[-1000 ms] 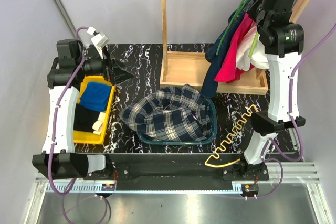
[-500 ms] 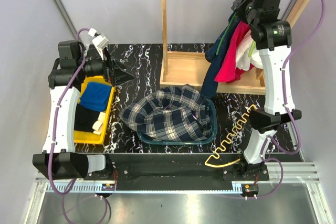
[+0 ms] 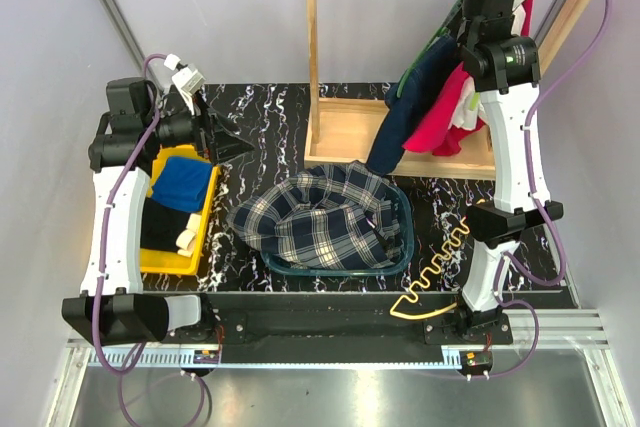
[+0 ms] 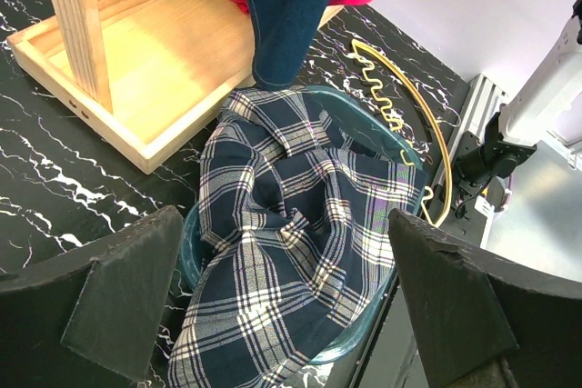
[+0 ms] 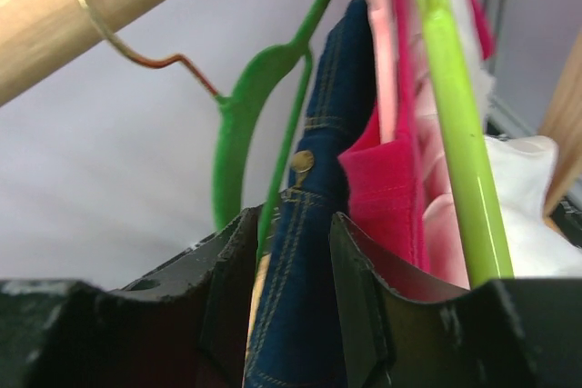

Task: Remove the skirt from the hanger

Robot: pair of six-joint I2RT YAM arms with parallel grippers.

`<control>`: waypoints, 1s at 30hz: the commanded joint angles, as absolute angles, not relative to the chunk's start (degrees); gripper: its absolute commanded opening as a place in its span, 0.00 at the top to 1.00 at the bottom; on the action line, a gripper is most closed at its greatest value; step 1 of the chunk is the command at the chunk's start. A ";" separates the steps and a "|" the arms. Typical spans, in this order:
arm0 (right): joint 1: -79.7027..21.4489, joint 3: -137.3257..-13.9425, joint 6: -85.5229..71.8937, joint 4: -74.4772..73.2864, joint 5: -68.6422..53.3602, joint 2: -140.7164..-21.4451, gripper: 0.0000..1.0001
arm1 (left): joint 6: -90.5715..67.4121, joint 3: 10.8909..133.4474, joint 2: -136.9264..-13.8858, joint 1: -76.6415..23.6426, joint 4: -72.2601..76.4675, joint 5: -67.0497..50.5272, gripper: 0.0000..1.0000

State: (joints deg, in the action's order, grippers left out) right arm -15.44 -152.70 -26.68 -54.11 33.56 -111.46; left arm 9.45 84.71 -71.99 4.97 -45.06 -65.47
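Right gripper [image 5: 293, 224]: raised to the wooden rail [image 5: 55, 34] and half-closed on the navy denim garment [image 5: 327, 115] beside its green hanger [image 5: 238, 124]; the gap between the fingers is filled by cloth.
Left gripper [image 4: 282, 224]: spread wide, nothing held, poised above the table.
Skirt [image 3: 320, 217]: heaped in the basket and spilled over its rim.
Hanger [image 3: 440, 267]: laid flat and bare on the table [image 3: 270, 107], just beside the basket.
The separation is judged done, which would explain a grip taken elsewhere.

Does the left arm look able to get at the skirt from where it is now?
Probably yes: the open left gripper hangs over the table facing the skirt, which lies heaped uncovered in the teal basin, nothing between them.
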 commanded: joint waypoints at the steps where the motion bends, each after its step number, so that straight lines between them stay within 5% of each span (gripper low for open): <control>1: -15.47 -154.77 -22.68 -55.72 39.90 -109.51 0.53 | 10.72 84.38 -70.75 5.45 -42.72 -67.41 0.02; 30: -15.64 -140.89 -29.27 -45.53 28.04 -99.49 0.55 | 12.48 82.97 -72.33 5.45 -44.82 -68.64 0.02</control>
